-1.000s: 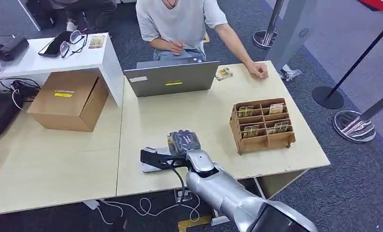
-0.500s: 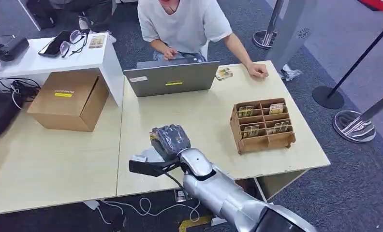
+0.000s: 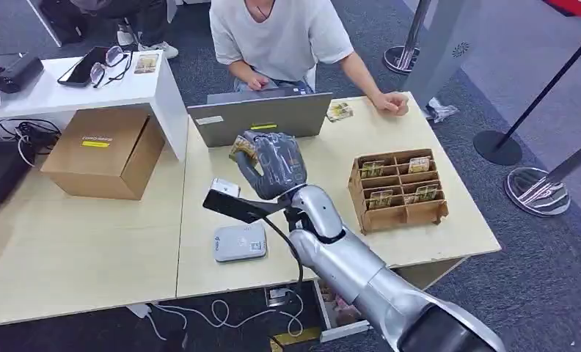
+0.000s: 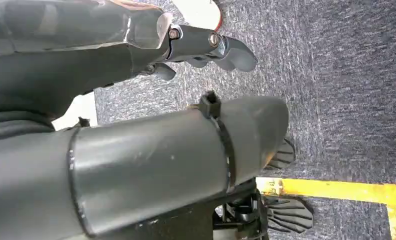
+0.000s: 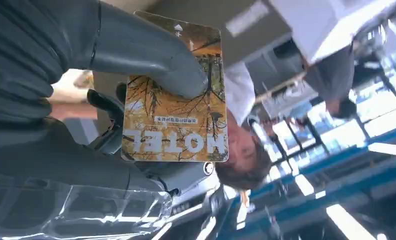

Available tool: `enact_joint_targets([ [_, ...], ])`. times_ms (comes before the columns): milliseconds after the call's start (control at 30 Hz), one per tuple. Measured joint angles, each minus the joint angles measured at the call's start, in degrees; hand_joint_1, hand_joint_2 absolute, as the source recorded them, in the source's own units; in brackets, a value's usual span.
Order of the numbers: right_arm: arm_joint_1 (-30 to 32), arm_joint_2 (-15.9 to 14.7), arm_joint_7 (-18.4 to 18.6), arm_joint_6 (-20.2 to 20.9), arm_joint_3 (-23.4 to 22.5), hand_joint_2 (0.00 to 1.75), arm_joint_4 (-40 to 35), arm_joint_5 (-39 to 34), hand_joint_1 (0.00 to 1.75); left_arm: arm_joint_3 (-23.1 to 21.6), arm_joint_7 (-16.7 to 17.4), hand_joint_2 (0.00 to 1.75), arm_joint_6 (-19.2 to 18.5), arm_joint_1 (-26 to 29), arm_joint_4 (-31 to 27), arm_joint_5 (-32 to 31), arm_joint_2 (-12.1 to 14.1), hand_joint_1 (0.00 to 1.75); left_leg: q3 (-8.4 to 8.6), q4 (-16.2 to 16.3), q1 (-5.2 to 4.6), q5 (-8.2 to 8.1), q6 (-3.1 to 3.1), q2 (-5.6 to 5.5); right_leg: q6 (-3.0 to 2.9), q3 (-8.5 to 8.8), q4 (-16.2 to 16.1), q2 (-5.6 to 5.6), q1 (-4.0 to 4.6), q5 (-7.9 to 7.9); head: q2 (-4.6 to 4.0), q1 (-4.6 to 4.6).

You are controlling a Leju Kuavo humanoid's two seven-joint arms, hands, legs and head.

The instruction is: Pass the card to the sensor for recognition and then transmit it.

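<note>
Left hand (image 4: 206, 47): hanging beside the body over carpet, holding nothing; fingers mostly hidden behind the arm, so impossible to tell whether spread or curled.
Cardboard box (image 3: 106, 150): sitting on the left part of the worktop (image 3: 82, 249), well apart from the action.
Card reader (image 3: 240, 242): lying flat near the front edge of the worktop; nothing resting on it.
Right hand (image 3: 269, 163): hovering raised above the worktop, between the card reader and the laptop (image 3: 262, 119), gripping the hotel key card (image 5: 175, 95) with thumb pressing on its printed face.
Hotel key card: pinched in the right hand, tilted, clear of the worktop, pointing toward the person (image 3: 280, 37) sitting behind the laptop.
Card organiser (image 3: 397, 189): standing right of the hand, more cards slotted in its compartments.
Step, judging: looking like the handover stage.
Risk: card slipping from the thumb pinch while reaching out, since much of it is sticking out unsupported.
Risk: hand or forearm clipping the laptop lid if extending low toward the person.
</note>
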Motion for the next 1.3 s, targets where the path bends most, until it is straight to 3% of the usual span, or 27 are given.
enact_joint_targets([
  [267, -5.0, -1.5, 2.7, -4.0, -0.9, 1.75, 0.1, 9.0, 1.75, 0.0, -0.3, 0.00, -0.2, 0.3, 0.0, 0.0, 0.4, 0.00, 0.00, 0.0, 0.00, 0.01, 0.00, 0.01, 0.00, 0.01, 0.0, 0.01, 0.00, 0.01, 0.00, 0.00],
  [567, -12.5, -1.8, 7.2, -5.1, -0.8, 1.75, 7.8, 16.4, 1.75, -0.9, -0.6, 0.00, -0.6, 0.3, 0.0, 0.0, 0.6, 0.00, 0.00, 0.0, 0.00, 0.01, 0.00, 0.00, 0.00, 0.01, 0.0, 0.00, 0.00, 0.01, 0.00, 0.00],
  [833, -17.9, -2.4, 14.6, -7.0, 0.7, 1.75, 16.5, 26.1, 1.75, -2.1, -1.4, 0.00, -1.1, 0.7, 0.0, 0.0, 0.7, 0.00, 0.00, 0.0, 0.00, 0.01, 0.00, -0.01, 0.00, 0.01, 0.0, -0.01, 0.00, 0.01, 0.00, 0.00],
  [1033, -19.2, -2.6, 17.4, -8.0, 1.4, 1.75, 19.9, 28.1, 1.75, -2.1, -1.4, 0.00, -1.0, 0.9, 0.0, 0.0, 0.7, 0.00, 0.00, 0.0, 0.00, 0.01, 0.00, -0.01, 0.00, 0.01, 0.0, -0.01, 0.00, 0.01, 0.00, 0.00],
  [1300, -19.7, -2.6, 17.5, -8.0, 1.9, 1.75, 22.1, 28.0, 1.69, -2.1, -1.4, 0.00, -0.7, 1.0, 0.0, 0.0, 0.9, 0.00, 0.00, 0.0, 0.00, 0.01, 0.00, -0.01, 0.00, 0.01, 0.0, -0.01, 0.00, 0.01, 0.00, 0.00],
])
